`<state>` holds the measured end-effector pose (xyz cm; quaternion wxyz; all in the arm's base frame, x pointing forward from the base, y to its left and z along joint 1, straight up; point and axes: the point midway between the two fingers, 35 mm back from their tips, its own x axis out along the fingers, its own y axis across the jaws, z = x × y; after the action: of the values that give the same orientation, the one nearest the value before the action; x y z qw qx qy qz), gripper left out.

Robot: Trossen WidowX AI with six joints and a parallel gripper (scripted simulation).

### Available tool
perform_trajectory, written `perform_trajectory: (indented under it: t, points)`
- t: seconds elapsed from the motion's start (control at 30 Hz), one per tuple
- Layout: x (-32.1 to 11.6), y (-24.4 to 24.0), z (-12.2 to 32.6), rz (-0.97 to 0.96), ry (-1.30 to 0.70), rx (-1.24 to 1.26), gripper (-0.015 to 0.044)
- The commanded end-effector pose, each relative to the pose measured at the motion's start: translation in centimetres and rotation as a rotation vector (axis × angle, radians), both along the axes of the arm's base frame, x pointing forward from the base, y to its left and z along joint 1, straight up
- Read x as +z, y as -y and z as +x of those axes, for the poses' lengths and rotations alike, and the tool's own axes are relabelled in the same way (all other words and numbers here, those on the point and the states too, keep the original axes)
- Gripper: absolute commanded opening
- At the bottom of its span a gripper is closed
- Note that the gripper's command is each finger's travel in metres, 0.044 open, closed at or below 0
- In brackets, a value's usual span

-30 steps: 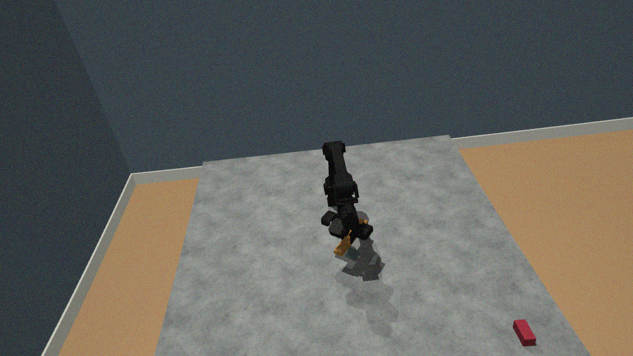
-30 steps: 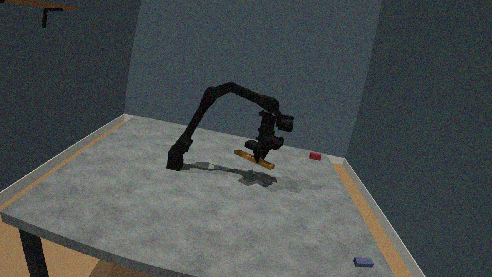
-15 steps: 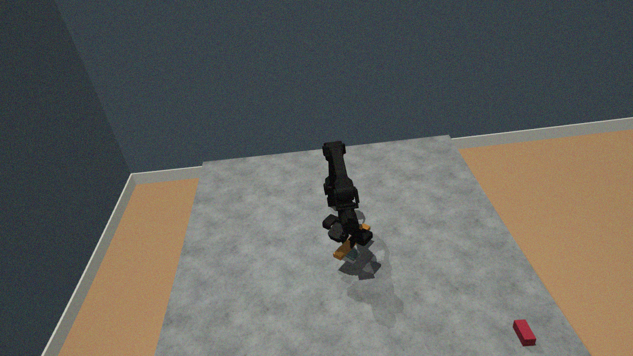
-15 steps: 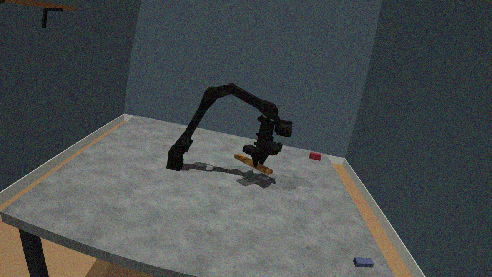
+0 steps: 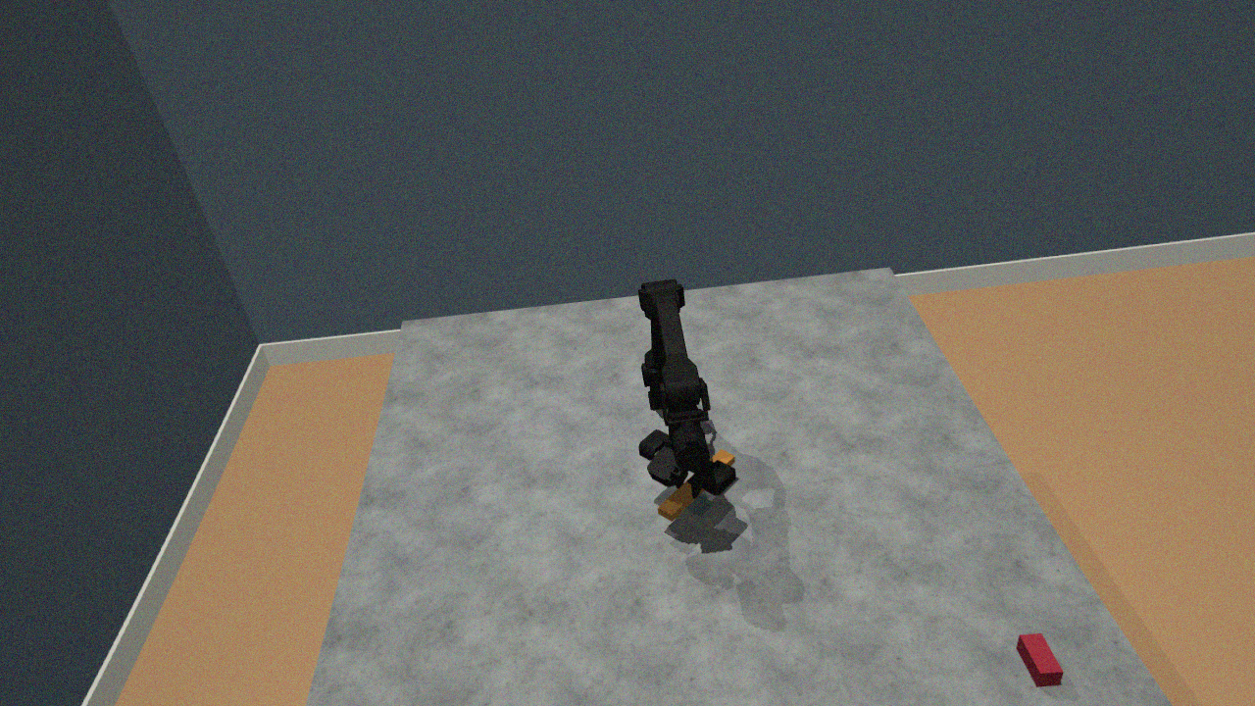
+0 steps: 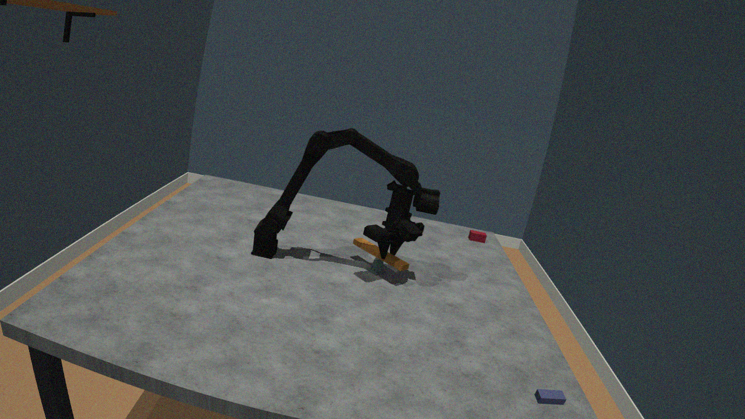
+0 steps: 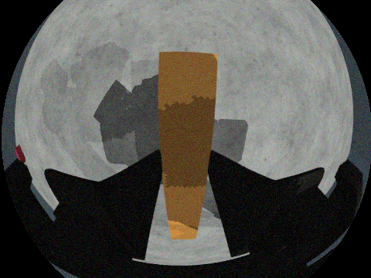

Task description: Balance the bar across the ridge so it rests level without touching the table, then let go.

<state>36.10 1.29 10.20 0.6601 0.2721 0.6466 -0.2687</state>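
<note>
The orange bar [image 5: 677, 502] [image 6: 398, 263] [image 7: 186, 135] is held between the fingers of my gripper [image 5: 697, 489] [image 6: 388, 255] [image 7: 185, 156], which is shut on it near the bar's middle. The bar runs diagonally in the top and exterior views, with one end sticking out on each side of the fingers. The small dark teal ridge [image 5: 703, 506] [image 6: 377, 266] stands on the table [image 5: 527, 571] [image 6: 260, 323], under the bar or close beside it. In the wrist view the ridge is not visible. Whether the bar touches it, and whether the bar is exactly level, I cannot tell.
A red block [image 5: 1038, 658] [image 6: 477, 236] [image 7: 20, 154] lies far from the bar near a table edge. A blue block [image 6: 550, 396] lies near the table's right edge in the exterior view. A wall shelf [image 6: 62, 7] shows at top left there.
</note>
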Motion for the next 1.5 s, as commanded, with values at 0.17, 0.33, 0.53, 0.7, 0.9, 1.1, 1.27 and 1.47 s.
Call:
perform_trajectory:
  t: [0.17,0.33,0.53,0.7,0.9,1.1,1.27,1.47]
  points:
    - [-0.03,-0.01,-0.04,0.004,0.010,-0.008,0.0000]
    - [-0.08,-0.01,-0.04,0.004,0.010,-0.008,0.0000]
    - [-0.14,0.00,-0.04,0.004,0.010,-0.008,0.0000]
    - [-0.17,-0.01,-0.04,0.004,0.010,-0.008,0.0000]
    - [-0.22,-0.01,-0.04,0.004,0.010,-0.008,0.0000]
    - [-0.27,0.00,-0.05,0.004,0.010,-0.008,0.0000]
    - [-0.32,0.00,-0.05,0.004,0.010,-0.008,0.0000]
    - [-0.37,0.00,-0.05,0.004,0.010,-0.008,0.0000]
